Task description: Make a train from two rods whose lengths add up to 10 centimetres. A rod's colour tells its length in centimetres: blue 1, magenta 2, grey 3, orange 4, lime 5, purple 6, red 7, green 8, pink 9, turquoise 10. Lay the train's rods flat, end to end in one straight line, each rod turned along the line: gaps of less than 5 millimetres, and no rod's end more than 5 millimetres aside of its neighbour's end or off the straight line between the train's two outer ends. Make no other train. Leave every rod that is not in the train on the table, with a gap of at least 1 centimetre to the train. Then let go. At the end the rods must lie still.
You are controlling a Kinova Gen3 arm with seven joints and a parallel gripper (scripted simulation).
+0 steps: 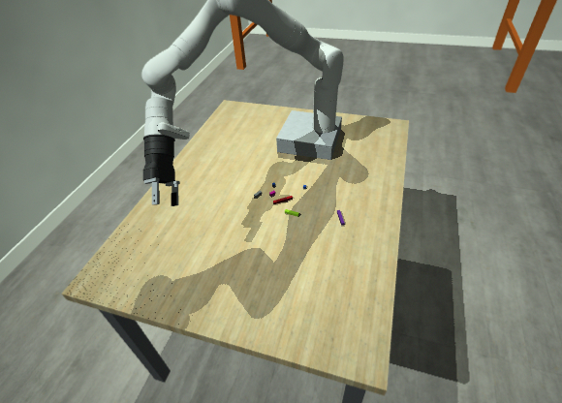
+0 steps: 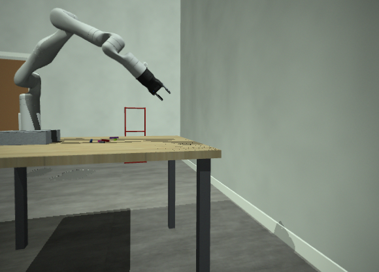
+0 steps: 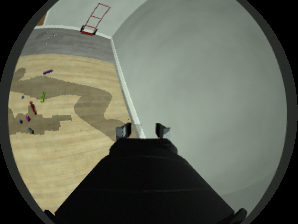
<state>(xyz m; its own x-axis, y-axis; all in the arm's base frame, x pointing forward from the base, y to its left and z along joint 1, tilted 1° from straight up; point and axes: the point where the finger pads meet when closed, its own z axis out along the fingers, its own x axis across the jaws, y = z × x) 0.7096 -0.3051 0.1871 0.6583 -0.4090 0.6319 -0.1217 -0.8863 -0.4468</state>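
Several small rods lie near the middle of the wooden table point(image 1: 339, 291): a red rod point(image 1: 282, 200) point(image 3: 32, 107), a grey rod point(image 1: 258, 194), a magenta rod point(image 1: 272, 193), a lime rod point(image 1: 292, 213) point(image 3: 43, 96), a purple rod point(image 1: 341, 217) point(image 3: 47, 71) and two blue rods point(image 1: 274, 184) point(image 1: 304, 186). The grey and magenta rods lie just left of the red rod's end. My gripper point(image 1: 165, 197) point(image 2: 163, 94) point(image 3: 143, 128) is open and empty. It hangs high above the table's left edge, far from the rods and tilted toward the wall.
The grey base block point(image 1: 308, 137) point(image 2: 26, 137) of the arm stands at the back of the table. A wall point(image 2: 278, 101) is close to the table's left edge. Orange frame legs point(image 1: 525, 34) stand on the floor behind. A red frame point(image 2: 134, 121) stands beyond the table.
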